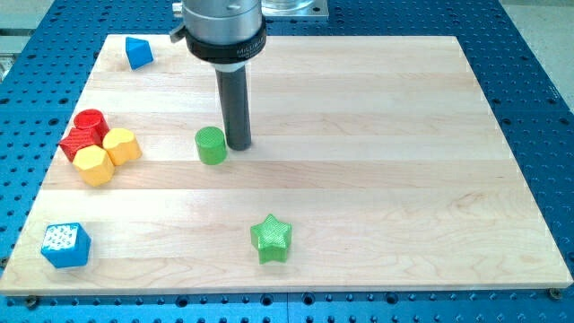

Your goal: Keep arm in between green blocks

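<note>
A green cylinder block [212, 145] stands left of the board's middle. A green star block [271, 239] lies lower, toward the view's bottom centre. My tip [239, 145] rests on the board just right of the green cylinder, almost touching it, and well above the green star. The dark rod rises from the tip to the arm's round head at the view's top.
A red cylinder [91, 124], a red block [78, 142] and two yellow blocks [120, 145] [93, 166] cluster at the left edge. A blue block [138, 52] sits top left, a blue cube [65, 245] bottom left. The wooden board [404, 161] lies on a blue perforated table.
</note>
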Robot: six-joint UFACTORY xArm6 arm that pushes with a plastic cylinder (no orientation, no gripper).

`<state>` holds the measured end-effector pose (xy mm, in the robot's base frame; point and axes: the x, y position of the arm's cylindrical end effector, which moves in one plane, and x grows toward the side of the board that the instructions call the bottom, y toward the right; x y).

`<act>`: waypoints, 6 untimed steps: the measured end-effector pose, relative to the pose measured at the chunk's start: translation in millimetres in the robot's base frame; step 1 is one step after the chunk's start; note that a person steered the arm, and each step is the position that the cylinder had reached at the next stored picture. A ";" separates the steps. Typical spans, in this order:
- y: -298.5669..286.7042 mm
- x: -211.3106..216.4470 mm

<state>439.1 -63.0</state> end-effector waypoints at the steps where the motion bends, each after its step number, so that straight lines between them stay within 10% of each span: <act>1: -68.4 25.4; 3: -51.1 -22.1; 6: -44.2 58.3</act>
